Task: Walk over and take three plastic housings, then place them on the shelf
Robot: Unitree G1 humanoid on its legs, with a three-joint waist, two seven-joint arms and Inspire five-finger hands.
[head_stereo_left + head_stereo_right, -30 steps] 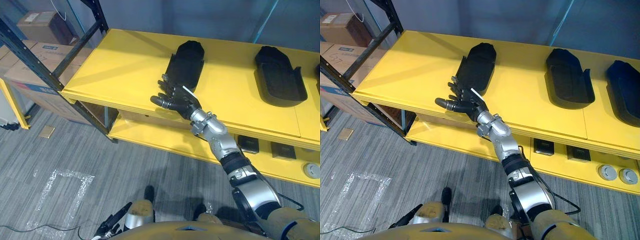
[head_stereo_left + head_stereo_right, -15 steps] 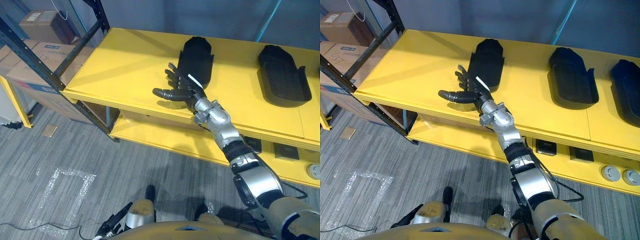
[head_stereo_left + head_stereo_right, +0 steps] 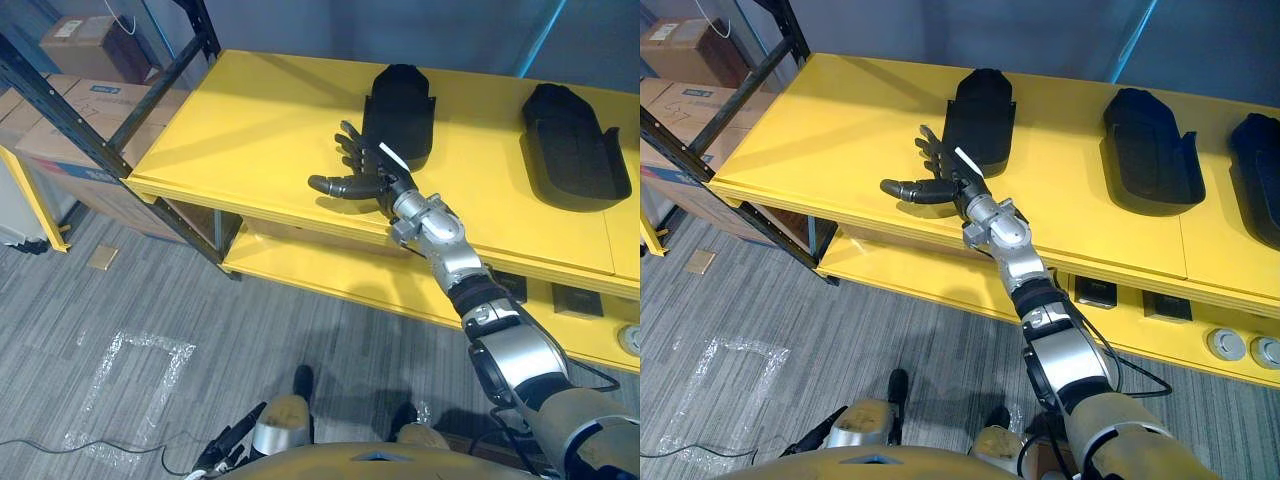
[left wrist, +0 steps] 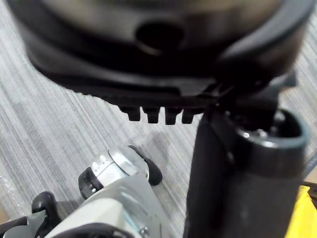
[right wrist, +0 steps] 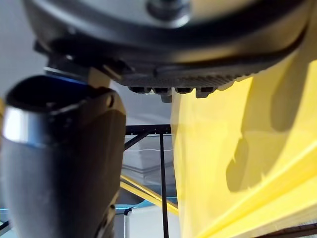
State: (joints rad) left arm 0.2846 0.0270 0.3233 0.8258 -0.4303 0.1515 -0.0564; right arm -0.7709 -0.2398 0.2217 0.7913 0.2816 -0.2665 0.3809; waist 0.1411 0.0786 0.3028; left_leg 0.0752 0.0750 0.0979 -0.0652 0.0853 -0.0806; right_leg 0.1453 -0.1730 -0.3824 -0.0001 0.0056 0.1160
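Three black plastic housings lie on the top board of the yellow shelf (image 3: 820, 130): the nearest housing (image 3: 981, 118), a second housing (image 3: 1152, 150) to its right, and a third housing (image 3: 1262, 178) at the right edge. My right hand (image 3: 950, 180) hovers over the shelf's front part, just before and left of the nearest housing, fingers straight and spread, thumb out to the left, holding nothing. The right wrist view looks past the thumb (image 5: 64, 163) along the yellow board. My left hand (image 4: 237, 168) hangs low over the floor, fingers relaxed.
The shelf's black steel uprights (image 3: 95, 135) stand at the left, with cardboard boxes (image 3: 60, 120) behind them. A lower yellow board (image 3: 940, 280) carries small dark and round parts (image 3: 1225, 343) at the right. Grey carpet with a taped square (image 3: 130, 385) lies in front.
My right hand has drawn slightly away from beside the housing's near end, fingers spread. The camera has shifted a little, moving the shelf in the picture.
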